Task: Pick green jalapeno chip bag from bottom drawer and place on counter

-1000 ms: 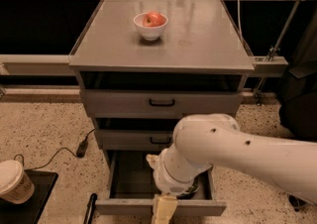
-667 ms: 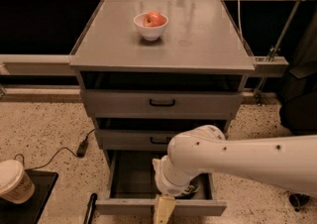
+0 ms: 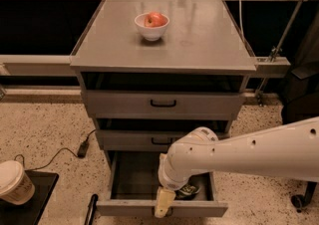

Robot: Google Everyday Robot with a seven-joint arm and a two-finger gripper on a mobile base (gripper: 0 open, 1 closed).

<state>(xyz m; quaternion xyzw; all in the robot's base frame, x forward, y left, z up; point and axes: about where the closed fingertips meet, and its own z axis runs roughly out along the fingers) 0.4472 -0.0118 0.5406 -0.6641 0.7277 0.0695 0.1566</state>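
Note:
The bottom drawer (image 3: 160, 208) is pulled open below two shallower grey drawers. The green jalapeno chip bag (image 3: 189, 189) lies inside it at the front right, partly hidden behind my white arm. My gripper (image 3: 163, 203) reaches down from the right and hangs at the drawer's front edge, just left of the bag. The counter (image 3: 204, 37) is the grey top of the cabinet; a white bowl (image 3: 151, 30) with a red apple (image 3: 155, 19) stands on it at the back middle.
A paper cup (image 3: 14, 183) stands on a black tray (image 3: 31, 208) on the floor at the left. A black cable and plug (image 3: 82, 148) lie on the speckled floor. Dark objects and a wheel (image 3: 298, 202) stand at the right.
My arm has dropped and now slopes up toward the right, so its upper part sits higher. The green bag now shows in the drawer beside the wrist. The gripper stays at the drawer front.

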